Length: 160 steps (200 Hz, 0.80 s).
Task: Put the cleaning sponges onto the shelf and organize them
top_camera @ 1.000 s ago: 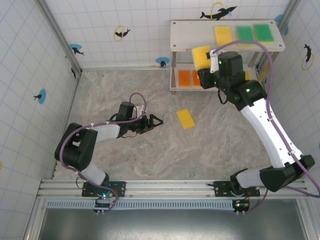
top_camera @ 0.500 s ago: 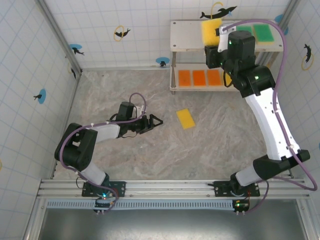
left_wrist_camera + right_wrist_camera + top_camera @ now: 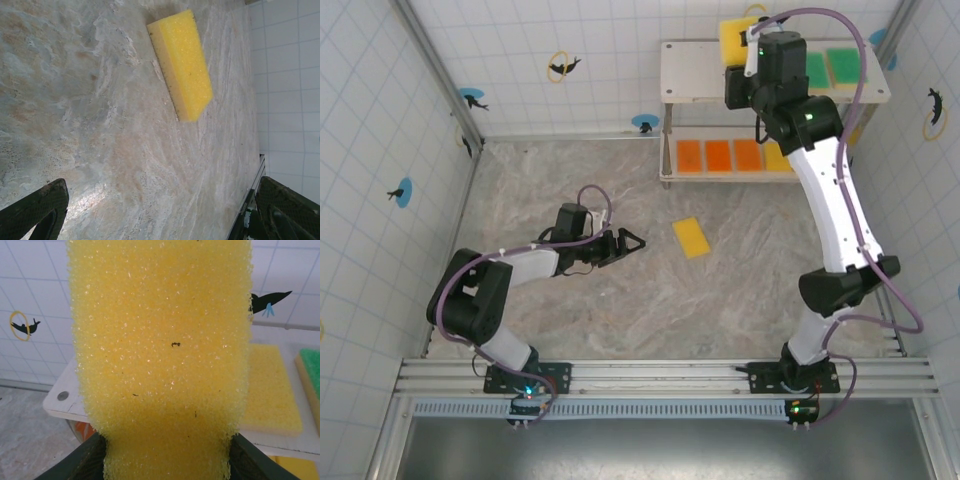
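on the table [image 3: 620,180], the shelf [image 3: 692,78] stood at the far right, its top board bare toward the left. the right gripper [image 3: 740,62] clamped the upright yellow sponge [image 3: 160,350], long axis vertical, over that bare stretch and just left of the flat yellow sponge [image 3: 270,390] on the board; the placing spot seemingly lay below the fingers. the left gripper [image 3: 625,243], fingers spread and empty, pointed toward the loose sponge [image 3: 691,237], near it on the table.

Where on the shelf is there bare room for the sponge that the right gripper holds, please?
The top board is bare at its left end, between its left edge and the held sponge in the right gripper. Its right half carries a yellow sponge and two green sponges. The lower board is crowded with orange sponges.
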Each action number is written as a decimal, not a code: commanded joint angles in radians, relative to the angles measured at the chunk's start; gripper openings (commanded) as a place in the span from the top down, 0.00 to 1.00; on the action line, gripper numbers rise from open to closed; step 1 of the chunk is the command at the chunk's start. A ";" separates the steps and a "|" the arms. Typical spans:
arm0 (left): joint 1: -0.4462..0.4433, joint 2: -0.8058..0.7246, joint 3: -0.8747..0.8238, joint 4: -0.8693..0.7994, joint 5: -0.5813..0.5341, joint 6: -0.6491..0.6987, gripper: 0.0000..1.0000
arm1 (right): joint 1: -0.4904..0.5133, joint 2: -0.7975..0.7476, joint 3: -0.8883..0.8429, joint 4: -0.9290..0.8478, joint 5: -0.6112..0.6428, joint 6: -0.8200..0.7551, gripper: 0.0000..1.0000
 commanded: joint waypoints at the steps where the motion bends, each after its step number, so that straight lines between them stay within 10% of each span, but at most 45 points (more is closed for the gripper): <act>1: 0.006 -0.029 -0.012 -0.028 -0.008 0.028 0.02 | -0.020 0.056 0.085 -0.031 -0.005 0.043 0.46; 160: 0.009 -0.034 -0.007 -0.046 -0.001 0.046 0.02 | -0.062 0.202 0.142 -0.007 -0.109 0.163 0.45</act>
